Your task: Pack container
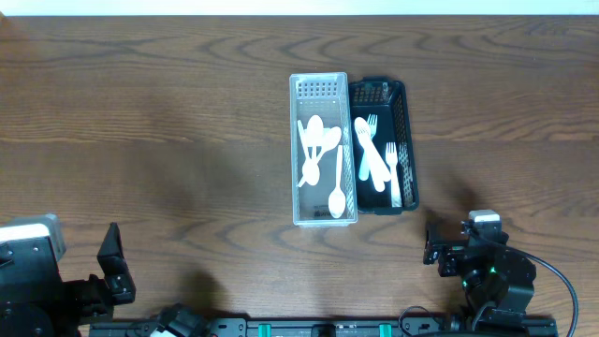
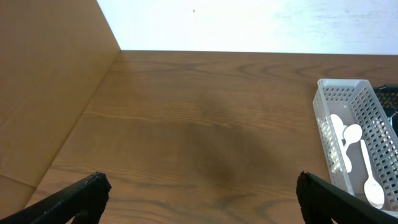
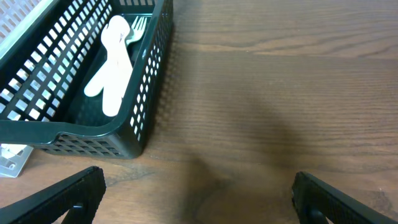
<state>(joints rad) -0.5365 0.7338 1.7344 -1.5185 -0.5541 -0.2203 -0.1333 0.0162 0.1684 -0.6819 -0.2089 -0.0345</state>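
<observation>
The wooden table (image 1: pixel 140 112) carries two slotted containers touching side by side: a white basket (image 1: pixel 292 150) and, on its right, a black basket (image 1: pixel 412 159). The left gripper (image 2: pixel 202 193) is at the near left edge, fingers spread wide, holding nothing. The right gripper (image 3: pixel 199 186) is near the black basket's near end, fingers likewise apart. White spoons (image 1: pixel 336 198) lie in the white basket and white forks (image 1: pixel 365 140) in the black.

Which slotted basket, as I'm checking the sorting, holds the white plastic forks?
The black slotted plastic basket nearer the right gripper; the translucent white basket touching it holds white spoons.
</observation>
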